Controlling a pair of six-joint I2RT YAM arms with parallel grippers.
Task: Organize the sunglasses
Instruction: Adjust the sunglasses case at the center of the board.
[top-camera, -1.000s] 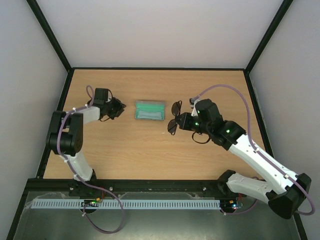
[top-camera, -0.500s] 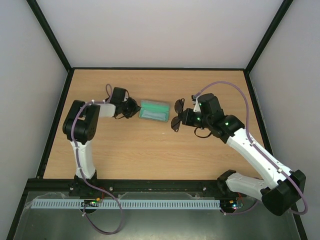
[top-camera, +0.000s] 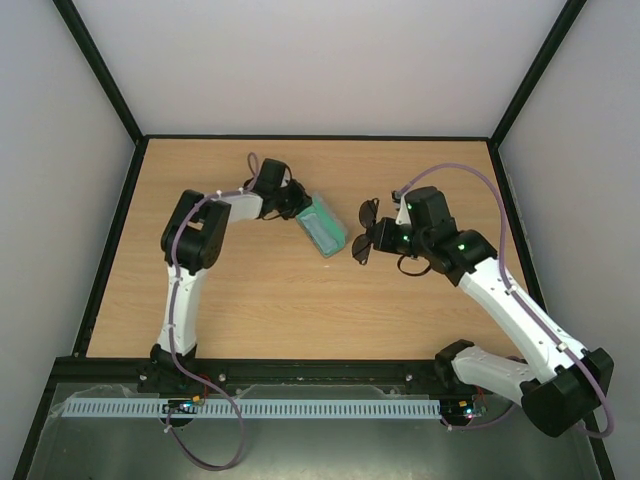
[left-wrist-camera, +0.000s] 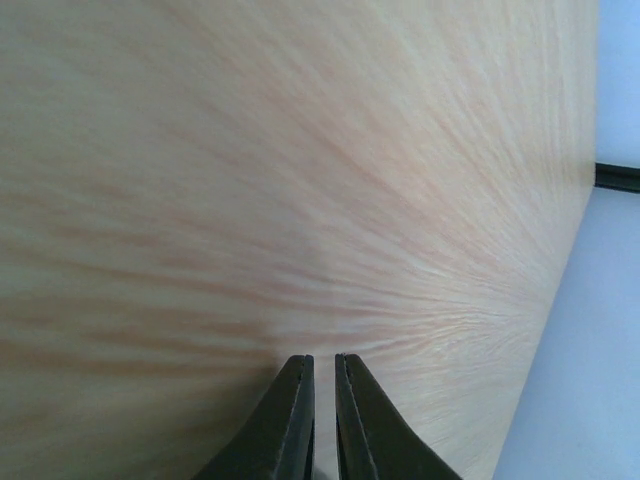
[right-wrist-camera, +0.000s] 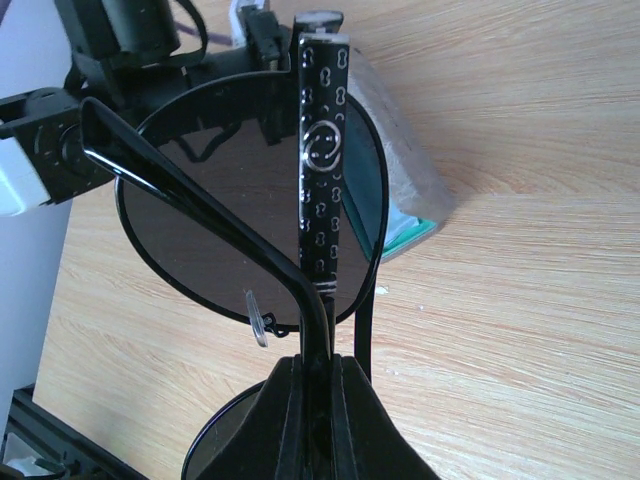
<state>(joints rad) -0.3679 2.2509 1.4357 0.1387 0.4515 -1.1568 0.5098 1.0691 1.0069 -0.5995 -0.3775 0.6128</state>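
The sunglasses (top-camera: 365, 232), dark round lenses in a thin black frame, hang just right of the grey case (top-camera: 326, 228) with green lining. My right gripper (top-camera: 386, 238) is shut on their folded temple arms. In the right wrist view the jaws (right-wrist-camera: 325, 358) pinch the temples below a lens (right-wrist-camera: 220, 200), and the case (right-wrist-camera: 410, 170) lies behind it. My left gripper (top-camera: 300, 207) sits against the case's far-left end. Its fingers (left-wrist-camera: 321, 358) are nearly together with nothing between them, only the wooden table (left-wrist-camera: 250, 180) ahead.
The case lies slanted near the middle of the wooden table (top-camera: 250, 300). Black frame rails and pale walls border the table on the left, right and far sides. Both arm bases stand at the near edge.
The left arm swung right and its jaws closed. The case turned from level to slanted and shifted right. The right gripper drifted slightly right with the sunglasses.
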